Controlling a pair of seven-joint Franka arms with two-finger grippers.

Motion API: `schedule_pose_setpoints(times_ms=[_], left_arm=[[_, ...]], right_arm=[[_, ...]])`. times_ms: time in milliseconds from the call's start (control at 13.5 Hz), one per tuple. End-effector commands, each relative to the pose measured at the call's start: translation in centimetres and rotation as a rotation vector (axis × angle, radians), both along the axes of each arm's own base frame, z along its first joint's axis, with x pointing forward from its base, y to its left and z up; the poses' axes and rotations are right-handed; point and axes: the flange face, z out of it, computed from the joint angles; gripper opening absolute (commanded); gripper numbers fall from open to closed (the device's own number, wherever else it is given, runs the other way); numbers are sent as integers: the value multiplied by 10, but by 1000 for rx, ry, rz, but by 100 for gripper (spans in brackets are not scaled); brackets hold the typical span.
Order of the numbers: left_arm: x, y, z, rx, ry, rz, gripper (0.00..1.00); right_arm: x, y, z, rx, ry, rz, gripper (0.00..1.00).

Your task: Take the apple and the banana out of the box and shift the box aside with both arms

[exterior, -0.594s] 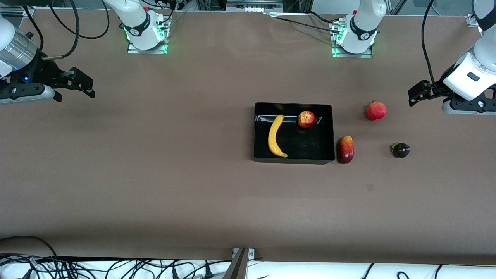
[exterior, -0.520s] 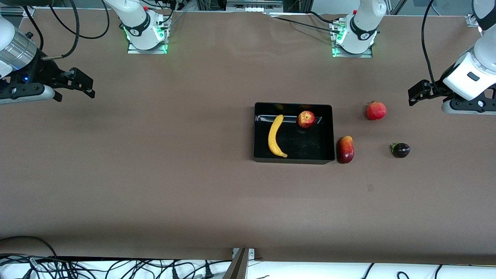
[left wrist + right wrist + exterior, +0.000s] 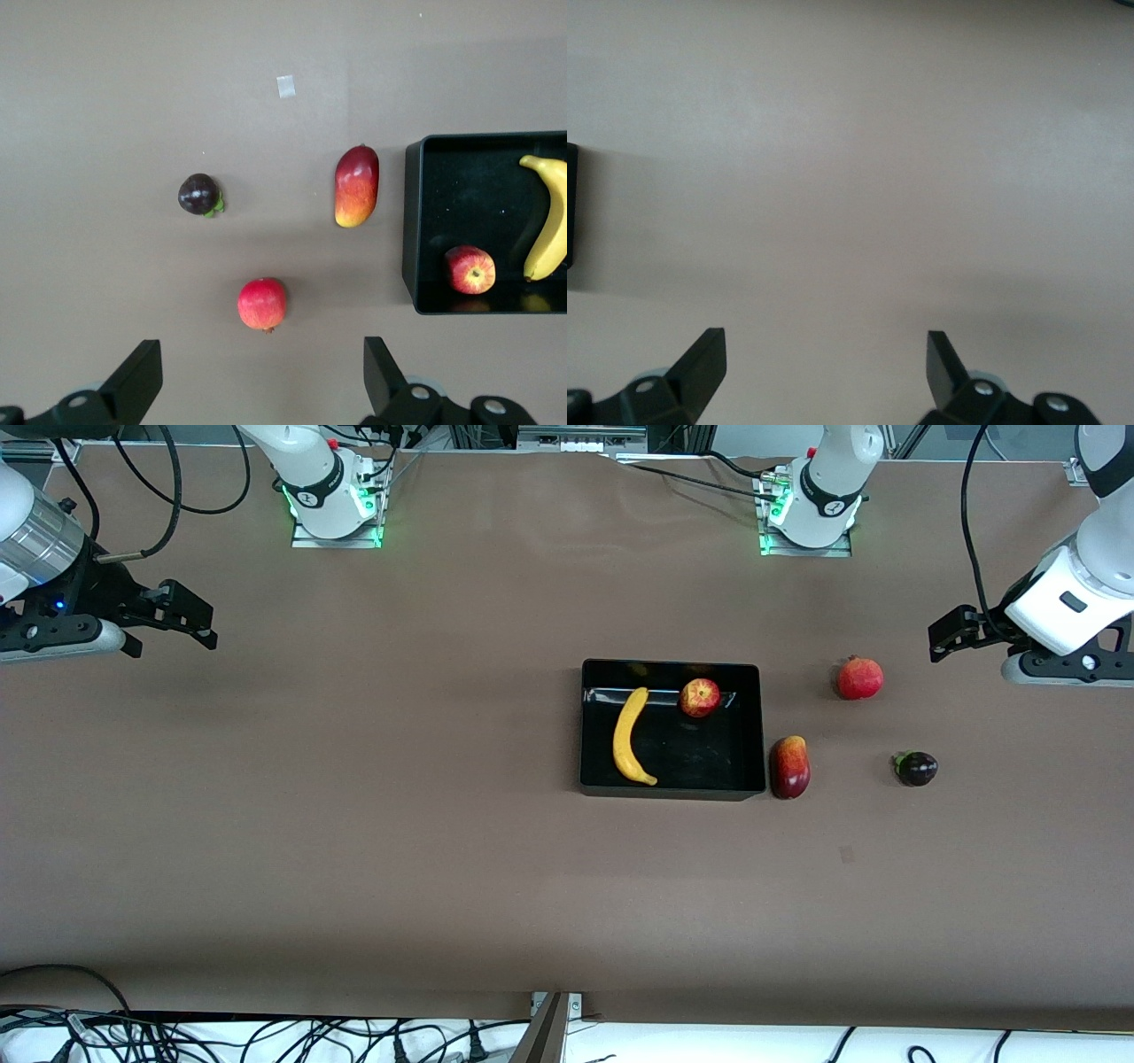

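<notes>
while both my jaws hang open and empty | one glossy black box (image 3: 760,726) | one curved banana (image 3: 628,736), one round apple (image 3: 700,697) inside

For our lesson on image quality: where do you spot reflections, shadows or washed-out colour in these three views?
Front view: the glossy black box mirrors the apple and carries a pale streak of glare beside the banana.
Left wrist view: soft shadows lie beside the fruits on the table.
Right wrist view: the table looks pale and washed out.

We see our right gripper (image 3: 819,363) with fingers (image 3: 704,359) spread wide over bare brown table (image 3: 859,177); a black edge (image 3: 570,204) shows.
</notes>
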Motion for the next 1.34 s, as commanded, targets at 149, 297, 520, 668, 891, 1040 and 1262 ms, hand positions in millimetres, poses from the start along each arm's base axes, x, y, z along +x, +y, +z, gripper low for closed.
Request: schedule_pose_setpoints(times_ms=[149, 297, 520, 668, 891, 1040, 1262], left_arm=[[12, -43, -38, -52, 82, -44, 100], [18, -84, -65, -50, 99, 34, 100], [17, -155, -116, -47, 71, 120, 100], [7, -184, -157, -48, 60, 150, 100], [-11, -212, -219, -60, 55, 144, 100], [-24, -222, -257, -60, 67, 122, 100], [-40, -230, -302, -61, 71, 99, 100]], right_arm=[[2, 1, 5, -12, -9, 10, 100], [2, 1, 5, -10, -9, 10, 100], [2, 1, 5, -10, -9, 10, 100], [2, 2, 5, -10, -9, 11, 100], [2, 1, 5, -12, -9, 10, 100], [2, 1, 5, -10, -9, 10, 100], [2, 1, 5, -12, -9, 10, 100]])
